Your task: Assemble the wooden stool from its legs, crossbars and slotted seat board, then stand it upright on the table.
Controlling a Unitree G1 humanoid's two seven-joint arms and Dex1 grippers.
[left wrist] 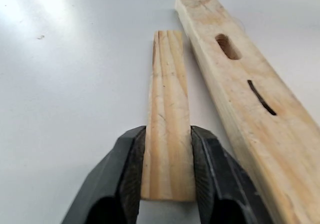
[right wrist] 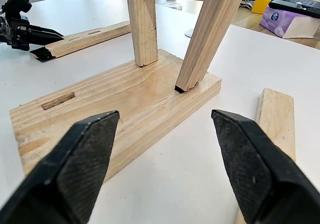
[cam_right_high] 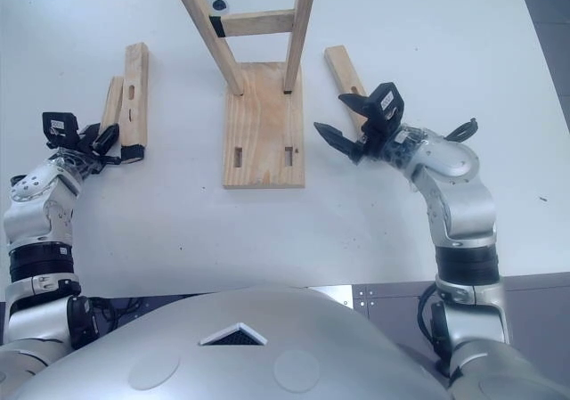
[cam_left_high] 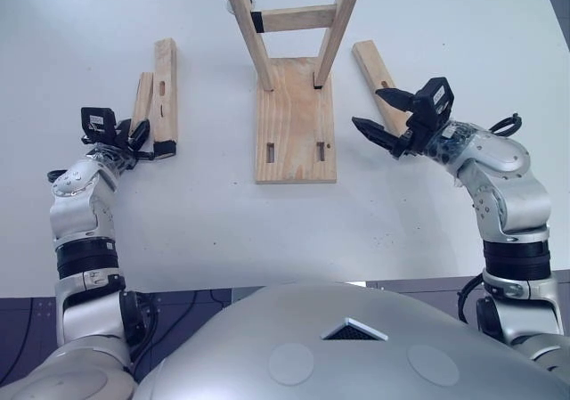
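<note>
On my left, the left gripper is clamped across the near end of a thin crossbar. The crossbar seems to lie flat on the table, just beside a thicker loose leg with slots cut in its face. I judge the crossbar to be light, stiff and dry, so the pads should bite well. Holding it at the very end means it will lever and droop if I swing fast. For fitting it into a slot the end grip leaves the far tip free, which suits me.

In the middle, the seat board lies flat. Two upright legs are set into its far slots and joined by a fitted rung. The near slots are empty. That half-frame looks top-heavy and probably only friction-tight, so I'd steady it low on a leg, not push high.

On my right, another loose wood piece lies beside the board. The right gripper hovers near it with its fingers spread wide and holding nothing, facing the board. I'd take that piece across its narrow sides near the middle for balance.
</note>
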